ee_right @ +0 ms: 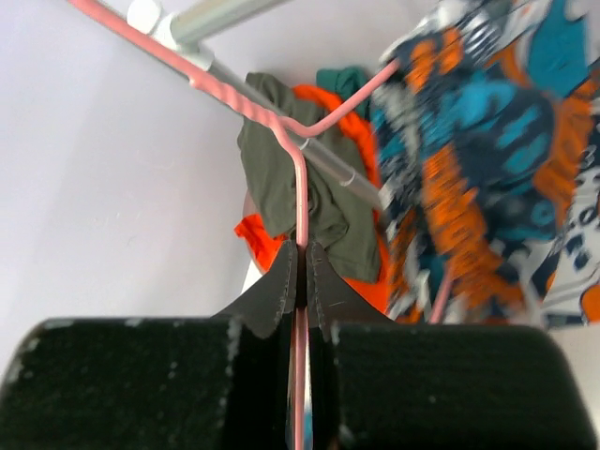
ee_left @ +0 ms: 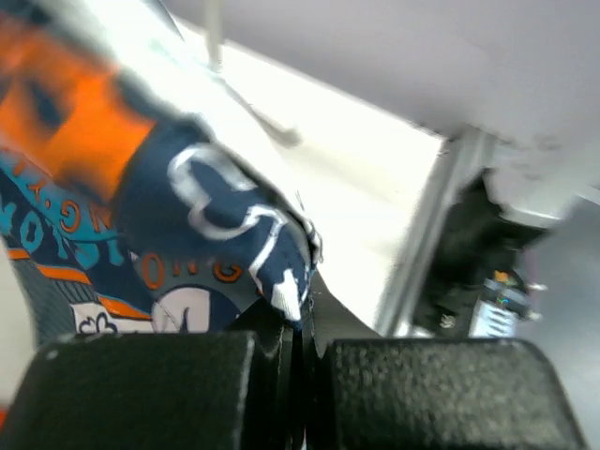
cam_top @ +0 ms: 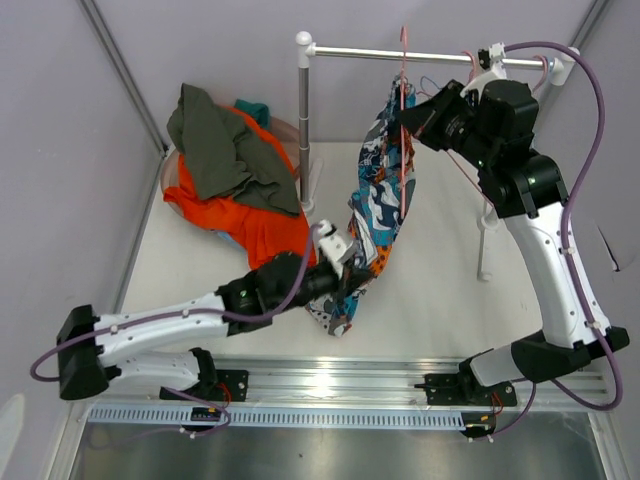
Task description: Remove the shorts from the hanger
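The printed shorts (cam_top: 378, 190), teal, orange, white and navy, hang from a pink wire hanger (cam_top: 403, 70) on the metal rail. My left gripper (cam_top: 338, 262) is shut on their lower hem, the navy cloth (ee_left: 216, 234) pinched between its fingertips (ee_left: 302, 323). At the top of the shorts, my right gripper (cam_top: 405, 118) is shut on the hanger's wire (ee_right: 301, 187), which runs straight between its fingertips (ee_right: 302, 258). The printed shorts (ee_right: 487, 159) hang blurred to the right of that wire.
A pile of olive green shorts (cam_top: 225, 150), orange shorts (cam_top: 245, 218) and teal shorts (cam_top: 254, 108) lies in a round basket (cam_top: 170, 170) at the back left. The rail (cam_top: 440, 55) rests on an upright post (cam_top: 304, 100) and a right leg (cam_top: 484, 240).
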`<state>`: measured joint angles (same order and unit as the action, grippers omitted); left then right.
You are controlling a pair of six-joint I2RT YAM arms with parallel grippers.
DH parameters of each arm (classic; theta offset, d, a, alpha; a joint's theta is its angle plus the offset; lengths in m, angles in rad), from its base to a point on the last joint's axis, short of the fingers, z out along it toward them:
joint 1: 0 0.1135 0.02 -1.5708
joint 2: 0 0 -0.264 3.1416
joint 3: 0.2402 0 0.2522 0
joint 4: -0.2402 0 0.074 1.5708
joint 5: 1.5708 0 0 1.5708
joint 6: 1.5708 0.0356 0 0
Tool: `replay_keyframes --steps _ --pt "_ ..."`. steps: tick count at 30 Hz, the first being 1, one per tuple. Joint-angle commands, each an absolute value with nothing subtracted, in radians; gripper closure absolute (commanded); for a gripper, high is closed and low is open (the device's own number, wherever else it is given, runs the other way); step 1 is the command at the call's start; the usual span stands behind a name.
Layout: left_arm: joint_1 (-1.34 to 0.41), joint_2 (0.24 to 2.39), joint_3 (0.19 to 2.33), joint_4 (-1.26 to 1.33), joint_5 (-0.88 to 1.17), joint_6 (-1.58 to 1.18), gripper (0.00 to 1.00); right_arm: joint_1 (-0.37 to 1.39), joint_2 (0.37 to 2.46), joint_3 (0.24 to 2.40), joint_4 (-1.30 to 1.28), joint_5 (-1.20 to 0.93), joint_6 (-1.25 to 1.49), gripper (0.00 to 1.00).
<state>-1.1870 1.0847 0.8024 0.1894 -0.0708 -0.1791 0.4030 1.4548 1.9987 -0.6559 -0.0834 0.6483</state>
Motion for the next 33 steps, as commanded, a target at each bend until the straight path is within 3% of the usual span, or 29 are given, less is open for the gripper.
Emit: replay_keyframes --steps 1,13,21,27,33 --pt "-1.077 1.226 0.989 0.137 -0.154 -0.153 1.00 0.434 1.350 1.945 -0.569 -0.071 0.675 1.00" --pt "-0.805 1.623 1.604 -0.146 -0.153 -0.176 1.00 0.449 1.114 1.822 -0.693 -0.114 0.782 1.00" --pt "-0.816 1.373 1.295 -0.106 -0.280 -0.183 1.00 0.437 1.241 2.006 -0.720 -0.176 0.771 1.00" --pt "-0.824 1.206 1.154 -0.184 -0.233 -0.205 1.00 0.422 1.308 2.002 -0.661 -0.192 0.778 1.00" --pt "-0.813 1.000 1.242 -0.334 -0.342 -0.147 1.00 0.358 1.373 1.983 -0.604 -0.233 0.782 1.00"
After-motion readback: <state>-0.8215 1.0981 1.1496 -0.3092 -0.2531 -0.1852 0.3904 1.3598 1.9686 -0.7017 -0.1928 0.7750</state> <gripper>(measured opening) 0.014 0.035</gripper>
